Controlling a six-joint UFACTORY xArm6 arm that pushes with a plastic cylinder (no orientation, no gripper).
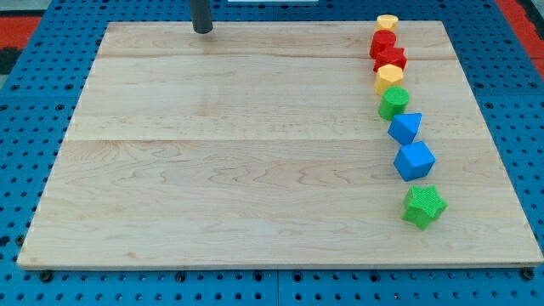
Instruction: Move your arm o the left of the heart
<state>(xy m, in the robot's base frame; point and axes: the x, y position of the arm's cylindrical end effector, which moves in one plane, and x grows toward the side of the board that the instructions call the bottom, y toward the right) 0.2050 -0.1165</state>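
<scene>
Currently the single camera view shows the wooden board (255, 170) on a blue pegboard surface (34, 102), with the rod's tip (202, 31) resting at the board's top edge, left of centre. No fingers exist on this rig, so nothing is apart, together or clamped; the rod touches no block. All eight blocks stand in a loose column near the view's right. From top to bottom: a yellow block (388, 22), shape unclear; two red blocks (382, 42) and (393, 58), packed together, outlines hard to read; a second yellow block (389, 78); a green rounded block (393, 103); a blue block (405, 128); a larger blue block (414, 161); a green star (423, 206), set slightly apart at the bottom. Which block is the heart cannot be told for certain; the rounded yellow and green ones in the upper column are candidates. Judgement: the task is barely begun. The tip is well apart from the column, far to its left, and at about the height of the topmost block. Remaining: travel rightward across the bare board and stop just beside the heart's left side without nudging neighbours.
</scene>
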